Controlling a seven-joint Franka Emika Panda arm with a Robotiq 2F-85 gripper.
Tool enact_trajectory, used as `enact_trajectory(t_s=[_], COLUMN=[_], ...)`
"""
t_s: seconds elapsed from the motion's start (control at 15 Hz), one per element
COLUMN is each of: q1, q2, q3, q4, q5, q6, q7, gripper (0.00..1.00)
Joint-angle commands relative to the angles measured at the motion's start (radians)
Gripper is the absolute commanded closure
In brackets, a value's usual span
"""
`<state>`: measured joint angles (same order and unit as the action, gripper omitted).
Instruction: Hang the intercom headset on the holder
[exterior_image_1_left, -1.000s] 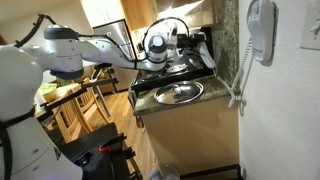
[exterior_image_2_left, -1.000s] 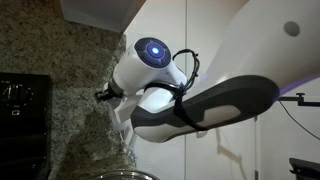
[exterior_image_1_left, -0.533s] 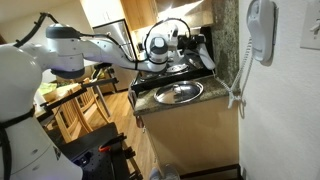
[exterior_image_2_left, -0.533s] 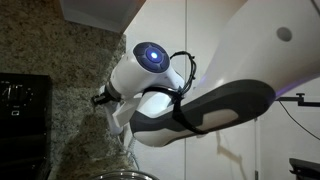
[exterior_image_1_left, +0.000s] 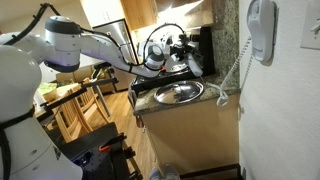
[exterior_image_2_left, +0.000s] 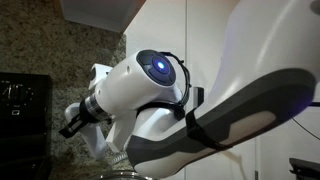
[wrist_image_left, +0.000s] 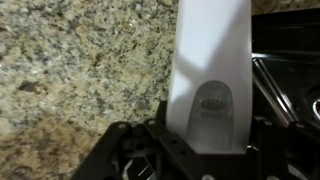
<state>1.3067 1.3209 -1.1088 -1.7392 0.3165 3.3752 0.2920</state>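
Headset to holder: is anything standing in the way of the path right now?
No loose object shows between them. The intercom headset, gripped in the fingers, faces the granite wall; the holder hangs on the white wall beyond that granite corner. Probably swing around the corner, minding the coiled cord.

A round steel pot lid (exterior_image_1_left: 178, 93) sits on the wooden-fronted counter (exterior_image_1_left: 190, 128).
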Motion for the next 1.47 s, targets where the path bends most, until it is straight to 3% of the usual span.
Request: enact_trajectory(t_s=[0.0, 0.33, 0.6, 0.73, 1.07, 1.2, 1.4], q1=[-0.085, -0.163, -0.218, -0.252, -0.345, -0.39, -0.489], q2=[-0.161, -0.242, -0.274, -0.294, -0.358, -0.382, -0.39], q3=[0.131, 0.235, 0.298, 0.338, 0.455, 0.528, 0.67], q4=[0.011, 0.008, 0.023, 0.039, 0.086, 0.123, 0.212], q5=[-0.136, -0.271, -0.389, -0.447, -0.545, -0.572, -0.607], q6=[-0.017, -0.174, -0.38, -0.428, -0.435, -0.389, -0.426], q7=[-0.178, -0.31, -0.34, -0.335, -0.321, -0.328, -0.356], gripper=[0.66, 0.66, 0.66, 0.66, 0.66, 0.66, 0.66])
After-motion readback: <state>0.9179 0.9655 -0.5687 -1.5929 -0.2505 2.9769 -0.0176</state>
